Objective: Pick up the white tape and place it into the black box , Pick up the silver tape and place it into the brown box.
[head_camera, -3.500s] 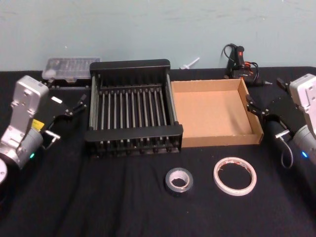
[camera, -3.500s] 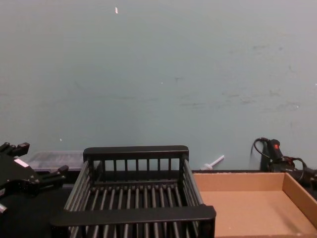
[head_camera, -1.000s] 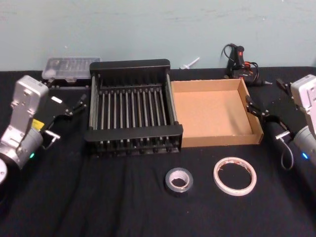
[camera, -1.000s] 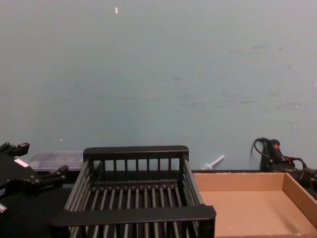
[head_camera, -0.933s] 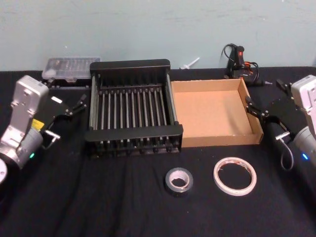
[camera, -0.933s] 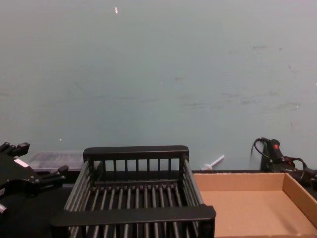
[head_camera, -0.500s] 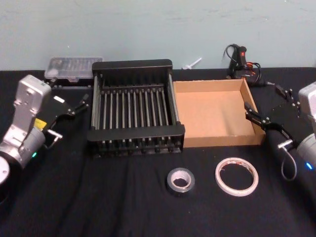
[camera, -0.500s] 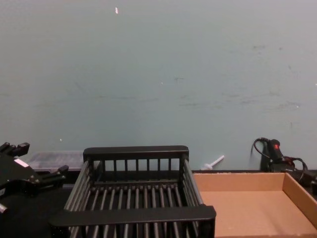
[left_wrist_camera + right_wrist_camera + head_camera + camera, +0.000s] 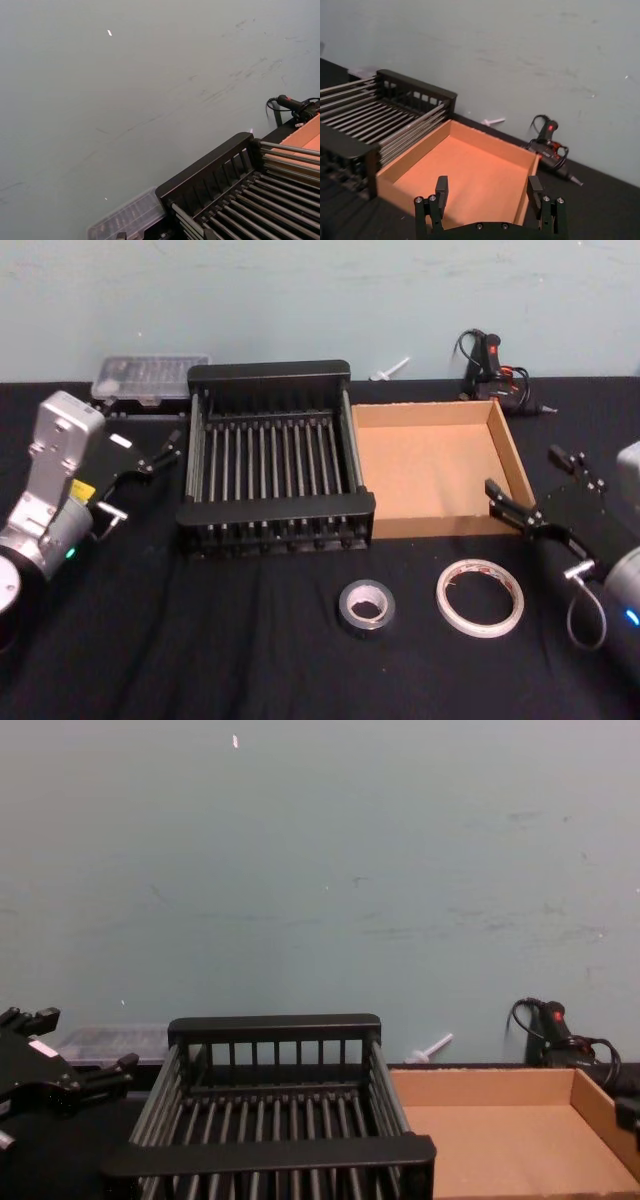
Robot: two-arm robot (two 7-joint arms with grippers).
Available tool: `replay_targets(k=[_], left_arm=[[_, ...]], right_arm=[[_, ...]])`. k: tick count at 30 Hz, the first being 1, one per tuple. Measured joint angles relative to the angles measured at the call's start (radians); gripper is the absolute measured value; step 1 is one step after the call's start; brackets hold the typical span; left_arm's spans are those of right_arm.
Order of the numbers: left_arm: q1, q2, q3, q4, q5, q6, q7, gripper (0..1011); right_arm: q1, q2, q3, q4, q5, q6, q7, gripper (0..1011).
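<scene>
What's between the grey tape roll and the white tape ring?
Nothing. In the head view, just bare black table lies between the silver tape and the white tape; they sit side by side, apart.

The black box (image 9: 277, 465) sits left of the brown box (image 9: 437, 465); silver tape (image 9: 366, 607) and white tape (image 9: 480, 597) lie before them.
</scene>
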Motion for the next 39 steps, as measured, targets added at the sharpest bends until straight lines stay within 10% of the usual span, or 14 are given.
replay_targets(k=[18,39], left_arm=[[0.0,0.0,0.0,0.0,0.0,0.0,0.0,1001],[0.0,0.0,0.0,0.0,0.0,0.0,0.0,1001]], right_arm=[[-0.161,0.013,0.051,-0.107,0.038,0.147,0.014,1002],[-0.166,-0.014,0.068,-0.109,0.036,0.321,0.054,1002]])
